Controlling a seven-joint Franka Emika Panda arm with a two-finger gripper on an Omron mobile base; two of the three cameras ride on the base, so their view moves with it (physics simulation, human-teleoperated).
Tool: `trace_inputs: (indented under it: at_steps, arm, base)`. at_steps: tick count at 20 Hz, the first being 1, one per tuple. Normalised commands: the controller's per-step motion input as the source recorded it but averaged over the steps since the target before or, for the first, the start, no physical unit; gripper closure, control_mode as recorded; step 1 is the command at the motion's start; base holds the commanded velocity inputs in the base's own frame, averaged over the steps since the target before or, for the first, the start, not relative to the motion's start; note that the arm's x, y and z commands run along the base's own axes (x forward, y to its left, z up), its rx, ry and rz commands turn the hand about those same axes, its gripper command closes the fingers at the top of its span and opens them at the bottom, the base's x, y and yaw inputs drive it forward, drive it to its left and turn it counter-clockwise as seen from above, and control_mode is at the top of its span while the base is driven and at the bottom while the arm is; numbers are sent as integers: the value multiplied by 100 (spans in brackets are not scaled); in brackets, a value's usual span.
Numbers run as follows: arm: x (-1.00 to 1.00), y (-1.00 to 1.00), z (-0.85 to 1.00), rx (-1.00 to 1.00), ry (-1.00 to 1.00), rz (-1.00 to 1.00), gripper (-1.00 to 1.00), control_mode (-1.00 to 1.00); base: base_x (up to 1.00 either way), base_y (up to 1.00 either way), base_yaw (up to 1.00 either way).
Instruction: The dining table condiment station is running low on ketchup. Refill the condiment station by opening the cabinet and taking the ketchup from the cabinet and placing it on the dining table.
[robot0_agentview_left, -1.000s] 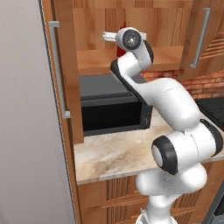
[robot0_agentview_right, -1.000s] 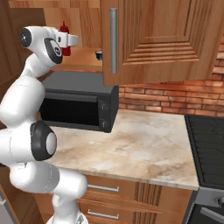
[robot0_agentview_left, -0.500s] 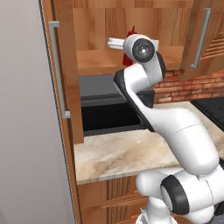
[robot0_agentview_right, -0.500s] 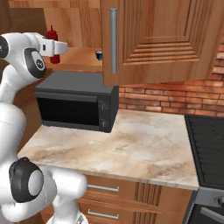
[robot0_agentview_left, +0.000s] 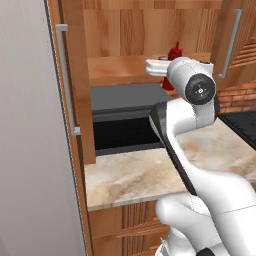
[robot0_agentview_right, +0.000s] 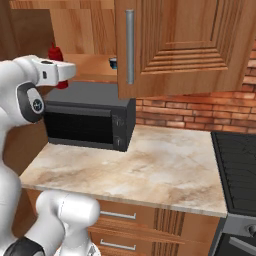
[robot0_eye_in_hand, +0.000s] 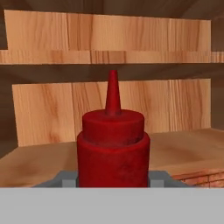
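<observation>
The ketchup (robot0_eye_in_hand: 113, 148) is a plain red squeeze bottle with a pointed nozzle. It stands upright between my gripper's (robot0_eye_in_hand: 113, 180) grey finger pads, and the gripper is shut on it. The ketchup (robot0_agentview_left: 175, 54) is held in the air in front of the open cabinet's light wood shelf (robot0_agentview_left: 125, 67), partly hidden behind my white hand. From the right side the ketchup (robot0_agentview_right: 56, 52) pokes up above the hand, left of the cabinet door (robot0_agentview_right: 180, 45). Its base is clear of the shelf. The dining table is out of view.
A black microwave (robot0_agentview_left: 125, 125) (robot0_agentview_right: 87, 117) stands on the marble counter (robot0_agentview_right: 150, 165) right under the shelf. The cabinet's left door (robot0_agentview_left: 75, 75) hangs open beside a grey wall panel (robot0_agentview_left: 30, 150). A small dark item (robot0_agentview_right: 113, 62) sits further along the shelf. A stove (robot0_agentview_right: 237, 165) lies at right.
My arm has swung back toward the cameras, wrist lower and closer. The ketchup stays in the grip and has come slightly down and away from the shelf.
</observation>
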Motion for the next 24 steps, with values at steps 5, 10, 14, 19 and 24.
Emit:
trace_inputs:
  at_steps: [5, 10, 14, 19, 24]
  arm:
    - [-99, -53, -17, -9, -1, 4, 100, -100]
    - [-25, 2, -2, 0, 0, 0, 100, -100]
    - [0, 0, 0, 0, 0, 0, 100, -100]
    - [0, 0, 0, 0, 0, 0, 100, -100]
    - [0, 4, 0, -1, 0, 0, 100, 100]
  base:
    - [0, 0, 0]
    - [0, 0, 0]
    - [0, 0, 0]
    - [0, 0, 0]
    - [-2, 4, -2]
